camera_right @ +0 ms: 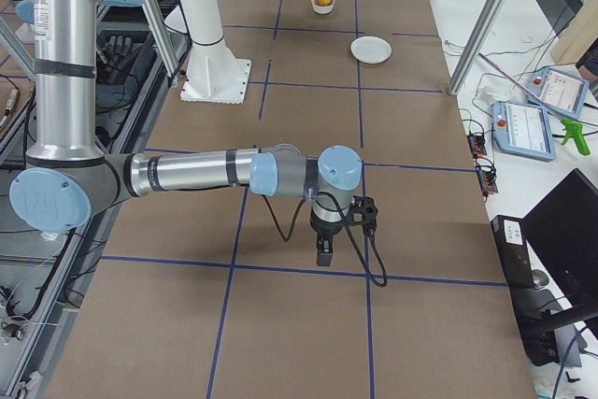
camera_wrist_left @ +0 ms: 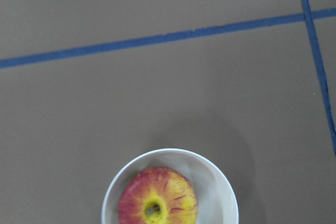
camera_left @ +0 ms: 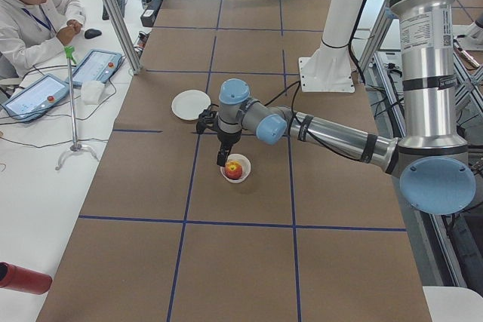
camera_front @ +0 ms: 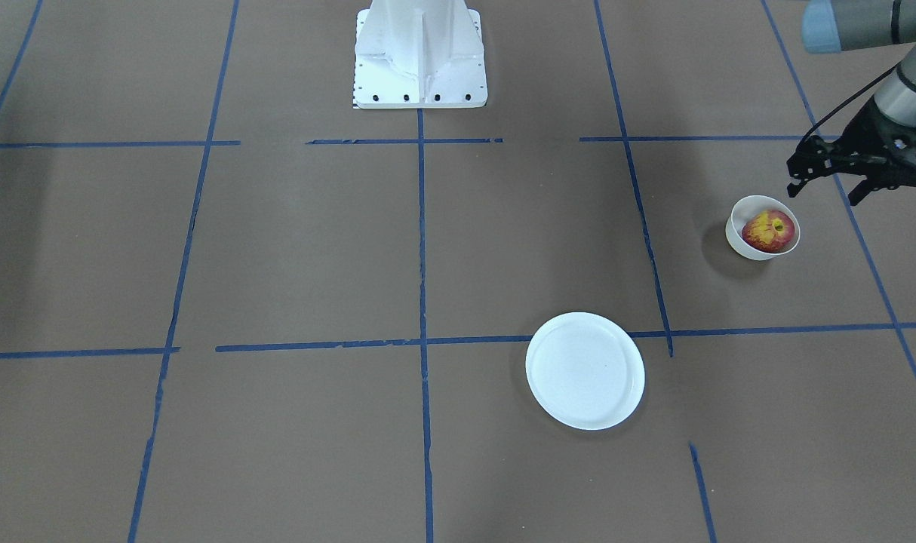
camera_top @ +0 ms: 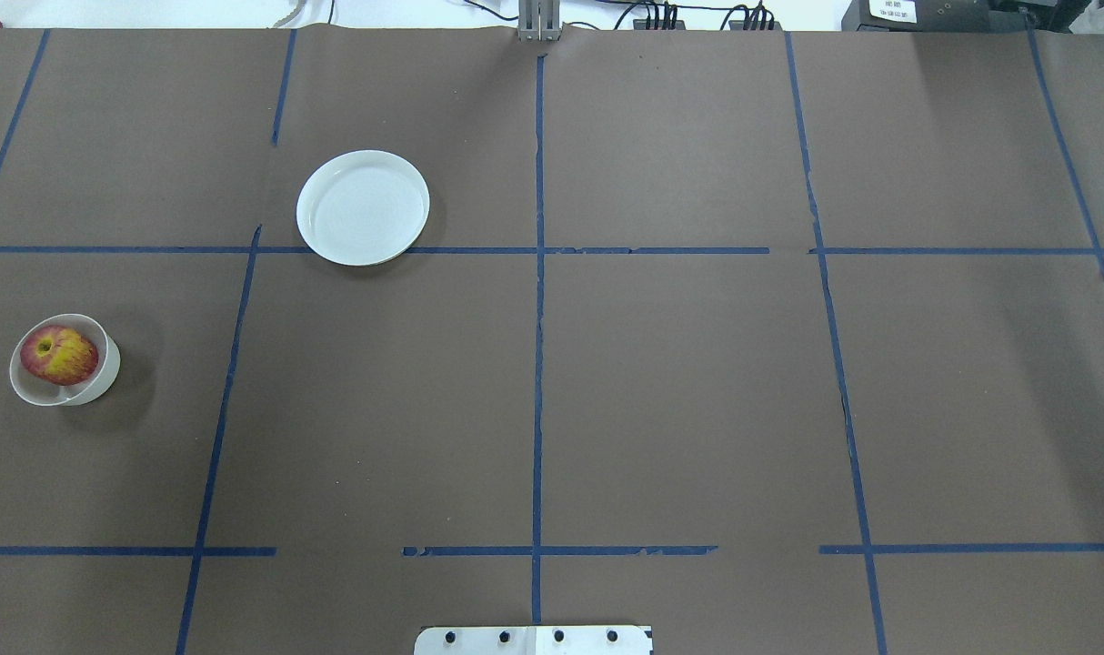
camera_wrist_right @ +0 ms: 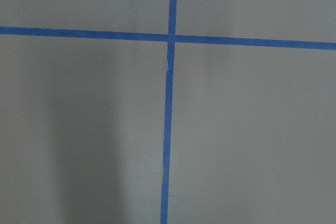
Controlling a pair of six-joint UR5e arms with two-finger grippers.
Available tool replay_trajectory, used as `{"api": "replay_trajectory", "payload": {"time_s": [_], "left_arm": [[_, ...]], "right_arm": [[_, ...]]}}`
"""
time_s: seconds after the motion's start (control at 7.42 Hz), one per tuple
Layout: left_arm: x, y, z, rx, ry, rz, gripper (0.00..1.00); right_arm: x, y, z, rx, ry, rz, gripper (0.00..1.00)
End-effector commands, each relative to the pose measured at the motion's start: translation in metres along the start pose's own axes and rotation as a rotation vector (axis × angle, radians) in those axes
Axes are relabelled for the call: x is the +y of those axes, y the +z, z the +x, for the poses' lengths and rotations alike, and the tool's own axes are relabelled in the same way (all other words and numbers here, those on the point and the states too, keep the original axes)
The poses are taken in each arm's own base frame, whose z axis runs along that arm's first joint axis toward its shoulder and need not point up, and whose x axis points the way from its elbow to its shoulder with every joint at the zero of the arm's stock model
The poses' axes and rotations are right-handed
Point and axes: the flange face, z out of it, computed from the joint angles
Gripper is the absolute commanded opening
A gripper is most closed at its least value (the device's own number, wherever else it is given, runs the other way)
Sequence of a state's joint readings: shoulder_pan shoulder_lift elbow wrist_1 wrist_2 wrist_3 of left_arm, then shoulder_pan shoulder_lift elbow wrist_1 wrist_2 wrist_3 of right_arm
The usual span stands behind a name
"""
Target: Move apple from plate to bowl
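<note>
Apple is sitting in the bowl.
Left gripper is hovering near it, spread open; right gripper is away from the bowl, and whether it is open cannot be judged.

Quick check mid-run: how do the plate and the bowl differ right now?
The plate is wide, flat and low-rimmed; the bowl is small, deep and thin-walled. The plate is empty; the bowl holds the apple. The plate overlaps a blue tape line; the bowl sits clear of the lines. Both are round, white and upright.
</note>
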State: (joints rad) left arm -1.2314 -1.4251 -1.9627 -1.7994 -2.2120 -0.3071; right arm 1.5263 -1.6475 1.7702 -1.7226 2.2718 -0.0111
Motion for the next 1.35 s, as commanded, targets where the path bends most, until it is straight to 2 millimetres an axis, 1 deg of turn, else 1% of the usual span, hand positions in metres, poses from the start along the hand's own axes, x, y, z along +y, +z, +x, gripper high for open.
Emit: {"api": "replay_trajectory", "payload": {"time_s": [0.0, 0.13, 0.27, 0.4, 0.54, 1.21], "left_arm": [[0.013, -0.050, -0.078, -0.032, 0.019, -0.017, 0.98], [0.013, -0.060, -0.101, -0.046, 0.022, -0.030, 0.98], [0.004, -0.054, -0.106, -0.043, 0.003, -0.041, 0.98], [-0.005, -0.048, -0.109, -0.002, -0.038, -0.049, 0.99], [-0.006, -0.044, -0.107, 0.048, -0.114, -0.051, 0.99], [-0.006, -0.044, -0.108, 0.041, -0.115, -0.051, 1.00]], "right_arm": [[0.000, 0.000, 0.000, 0.000, 0.000, 0.000, 1.00], [0.000, 0.000, 0.000, 0.000, -0.001, 0.000, 1.00], [0.000, 0.000, 0.000, 0.000, -0.001, 0.000, 1.00], [0.000, 0.000, 0.000, 0.000, 0.000, 0.000, 1.00], [0.000, 0.000, 0.000, 0.000, -0.001, 0.000, 1.00], [0.000, 0.001, 0.000, 0.000, 0.001, -0.001, 1.00]]}}
